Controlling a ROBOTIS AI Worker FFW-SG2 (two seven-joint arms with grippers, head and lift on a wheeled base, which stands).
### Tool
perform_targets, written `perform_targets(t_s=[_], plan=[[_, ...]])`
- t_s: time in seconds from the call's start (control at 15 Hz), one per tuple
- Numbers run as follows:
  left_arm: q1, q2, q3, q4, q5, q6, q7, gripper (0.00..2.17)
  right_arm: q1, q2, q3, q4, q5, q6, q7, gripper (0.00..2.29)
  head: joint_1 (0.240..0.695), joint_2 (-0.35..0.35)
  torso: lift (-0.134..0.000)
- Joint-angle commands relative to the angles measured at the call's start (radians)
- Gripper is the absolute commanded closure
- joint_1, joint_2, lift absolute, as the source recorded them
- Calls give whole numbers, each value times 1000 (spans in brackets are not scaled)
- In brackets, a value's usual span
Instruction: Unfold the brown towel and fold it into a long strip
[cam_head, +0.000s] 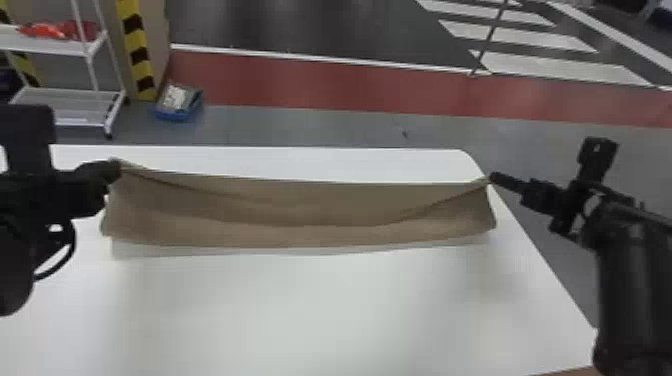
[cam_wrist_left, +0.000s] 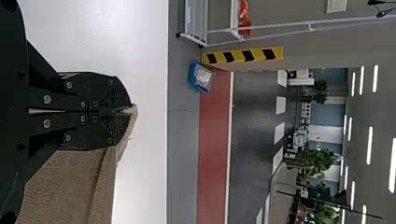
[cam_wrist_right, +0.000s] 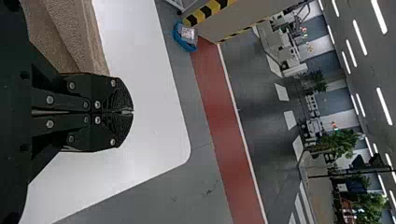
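Stretched between both grippers in the head view, the brown towel (cam_head: 300, 210) forms a long, narrow band over the table's far part, sagging in the middle. My left gripper (cam_head: 116, 170) is shut on its far left corner, and my right gripper (cam_head: 491, 178) on its far right corner. In the left wrist view, a bit of cloth pokes out at the tips of the left gripper (cam_wrist_left: 130, 110), with the towel (cam_wrist_left: 65, 186) hanging beside it. The right gripper (cam_wrist_right: 130, 111) has its fingers pressed together in the right wrist view, the towel (cam_wrist_right: 70, 32) alongside.
The white table (cam_head: 320, 310) extends toward the robot, its right edge slanting under the right arm. Beyond it on the floor are a blue bin (cam_head: 177, 102), a white shelf cart (cam_head: 60, 47) and a yellow-black striped post (cam_head: 135, 45).
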Motion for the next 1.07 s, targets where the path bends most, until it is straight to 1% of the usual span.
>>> perform_targets(t_s=[0.0,0.07,0.13,0.2,0.27,0.33,0.4,0.47,0.53,0.67,0.8,0.87,0.93,1.0], plan=[[-30,-1,-7,56,-19,-10,-5,1723,-15,1,39,45,6,-44,-29,1669,666,-204,-123],[-32,-3,-12,68,-39,-13,-1,1561,-18,3,51,58,9,-56,-55,1457,665,-200,-123],[-38,-1,-23,85,-50,-25,8,1349,-18,6,71,74,9,-93,-77,1055,665,-196,-123],[-38,-3,-33,112,-62,-80,9,660,-19,4,93,95,11,-142,-91,1048,666,-195,-123],[-40,-4,-42,129,-87,-92,9,140,-24,4,105,120,13,-164,-115,755,670,-188,-123],[-44,-4,-64,146,-131,-77,19,-1,-23,7,113,140,11,-225,-151,56,669,-186,-123],[-50,-4,-92,171,-167,-95,42,-1,-21,10,113,166,-1,-320,-186,-2,669,-185,-123],[-52,-4,-107,194,-197,-132,42,-2,-21,10,113,186,-10,-379,-220,-2,671,-186,-123],[-52,-4,-115,203,-214,-141,45,-2,-23,9,113,204,-12,-418,-232,29,671,-186,-123],[-52,-3,-111,214,-219,-151,51,-2,-19,4,111,216,-18,-431,-226,60,662,-194,-123],[-43,-1,-101,217,-219,-166,68,2,13,1,103,213,-60,-467,-209,66,663,-193,-123],[-30,0,-87,209,-208,-175,66,2,33,-3,100,198,-73,-467,-190,76,664,-191,-123],[-7,2,-67,194,-177,-175,66,46,69,-3,91,163,-95,-452,-164,80,671,-187,-123],[17,3,-44,168,-139,-178,60,66,117,-3,91,112,-122,-434,-152,87,678,-185,-123]])
